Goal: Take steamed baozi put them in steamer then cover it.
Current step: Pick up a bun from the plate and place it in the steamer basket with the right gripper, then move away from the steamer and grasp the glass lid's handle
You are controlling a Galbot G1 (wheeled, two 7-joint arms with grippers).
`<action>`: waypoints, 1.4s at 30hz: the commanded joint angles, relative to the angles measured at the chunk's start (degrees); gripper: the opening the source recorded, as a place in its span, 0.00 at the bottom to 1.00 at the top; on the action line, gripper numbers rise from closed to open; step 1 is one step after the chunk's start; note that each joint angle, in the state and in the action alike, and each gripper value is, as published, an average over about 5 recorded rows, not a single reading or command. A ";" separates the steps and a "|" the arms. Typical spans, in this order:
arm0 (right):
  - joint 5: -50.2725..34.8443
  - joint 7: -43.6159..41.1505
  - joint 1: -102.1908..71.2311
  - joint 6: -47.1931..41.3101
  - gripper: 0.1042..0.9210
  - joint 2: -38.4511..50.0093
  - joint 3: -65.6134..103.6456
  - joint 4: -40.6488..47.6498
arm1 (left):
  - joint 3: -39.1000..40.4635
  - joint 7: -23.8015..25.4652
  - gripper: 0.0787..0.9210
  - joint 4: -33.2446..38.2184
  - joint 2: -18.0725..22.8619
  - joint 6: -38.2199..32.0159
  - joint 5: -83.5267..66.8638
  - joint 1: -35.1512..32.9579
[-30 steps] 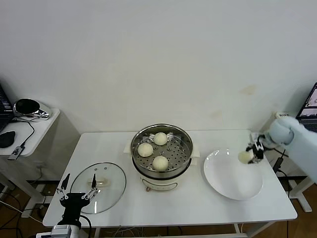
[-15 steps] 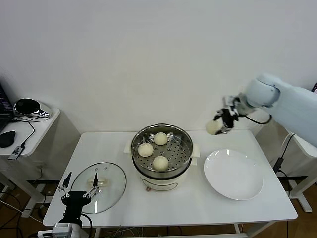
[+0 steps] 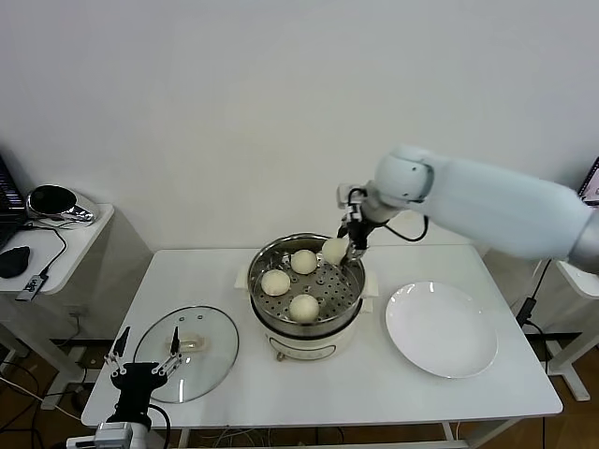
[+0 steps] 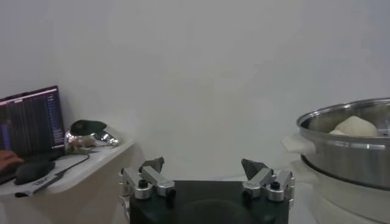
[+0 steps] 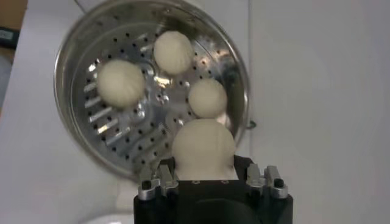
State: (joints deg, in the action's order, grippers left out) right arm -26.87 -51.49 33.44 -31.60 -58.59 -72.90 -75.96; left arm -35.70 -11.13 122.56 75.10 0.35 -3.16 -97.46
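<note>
Head view: the right gripper (image 3: 353, 241), clenched on a steamed baozi (image 3: 334, 251), has swung from above the white plate (image 3: 441, 329) to the steamer (image 3: 306, 281) at frame centre, where three buns sit. The left gripper (image 3: 145, 367), released, hovers by the cover (image 3: 185, 353), lower left.

Left wrist view: its fingers (image 4: 152, 165) stand spread apart.

Right wrist view: the baozi (image 5: 203, 146) hangs over the perforated tray (image 5: 131, 131).

A lab or office test room. Bare white wall (image 3: 234, 112) and plain white table (image 3: 309, 393). Well off from the left gripper (image 4: 206, 178), a side desk (image 3: 51, 245) holds a laptop (image 4: 30, 122) and mouse (image 3: 13, 263).
</note>
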 commanded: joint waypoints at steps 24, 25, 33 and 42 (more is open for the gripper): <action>1.76 1.95 -3.88 -3.19 0.81 1.07 3.98 -1.21 | -0.02 -0.04 0.88 -0.34 0.25 -0.11 0.07 0.21; 1.38 1.91 -3.06 -3.09 0.83 2.34 4.62 -2.28 | 0.02 -0.03 0.88 -0.38 0.26 -0.09 0.08 0.28; -7.50 17.55 -8.59 0.48 0.88 15.98 14.99 -15.15 | 0.55 0.06 0.88 -0.71 0.31 -0.05 0.24 0.57; -11.82 40.71 -51.67 16.07 0.88 30.84 52.04 -28.90 | 0.44 0.03 0.88 -1.51 0.58 -0.48 1.26 0.52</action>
State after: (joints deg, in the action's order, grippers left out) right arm -32.95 -33.05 18.19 -28.60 -43.43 -54.22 -89.76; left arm -35.28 -11.08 121.49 75.53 0.19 -2.54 -96.96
